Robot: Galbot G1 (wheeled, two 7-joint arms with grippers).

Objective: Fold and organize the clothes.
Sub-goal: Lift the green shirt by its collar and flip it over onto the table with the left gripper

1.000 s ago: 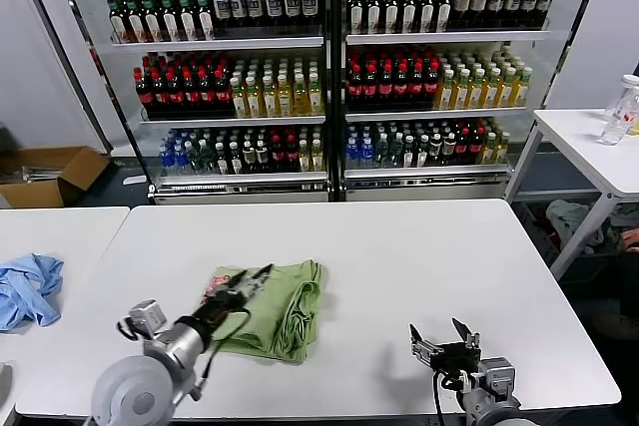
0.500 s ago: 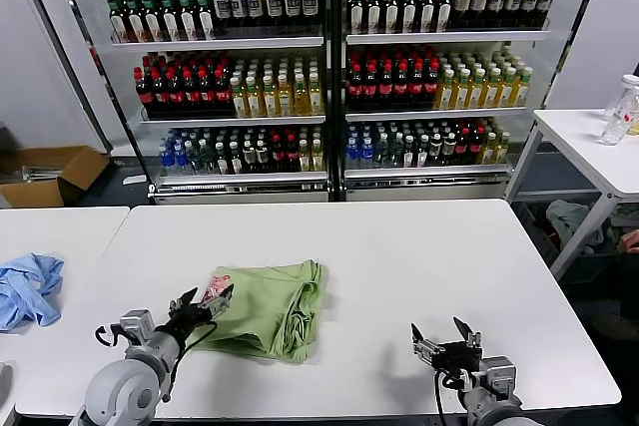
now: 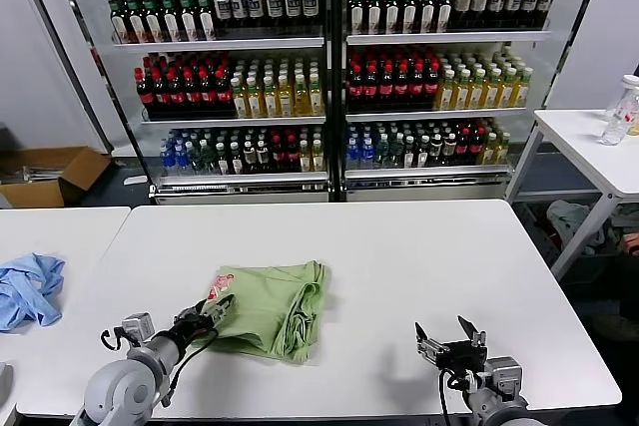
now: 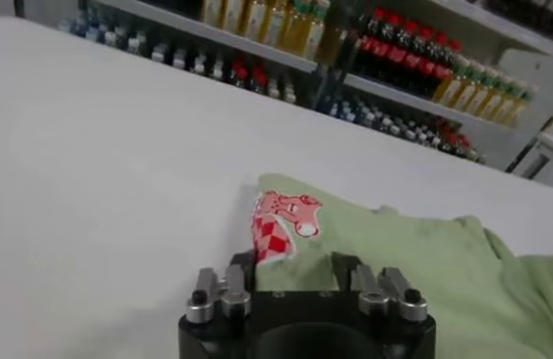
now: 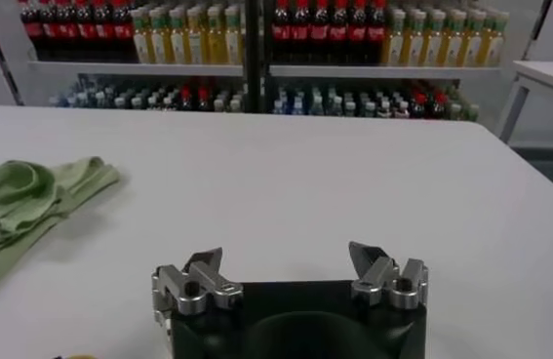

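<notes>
The light green shirt (image 3: 265, 306) lies folded on the white table (image 3: 399, 246), left of centre, with its red-and-white patch (image 3: 220, 283) at the far-left corner. My left gripper (image 3: 205, 318) is low at that corner and open. In the left wrist view the shirt (image 4: 403, 263) lies ahead, the patch (image 4: 281, 219) shows just beyond the gripper (image 4: 293, 261), and the fingers stand on either side of the cloth's edge. My right gripper (image 3: 442, 331) is open and empty near the table's front edge, well right of the shirt; it also shows in the right wrist view (image 5: 286, 256), with the shirt (image 5: 13, 205) far off.
A light blue garment (image 3: 28, 286) lies on the neighbouring table at the left. Drink coolers (image 3: 329, 67) stand behind the table. A side table (image 3: 599, 147) with bottles stands at the right. A cardboard box (image 3: 50, 175) sits on the floor at the far left.
My left gripper drew back from over the shirt towards the near left, then settled low at the shirt's patch corner. The right arm has barely moved.
</notes>
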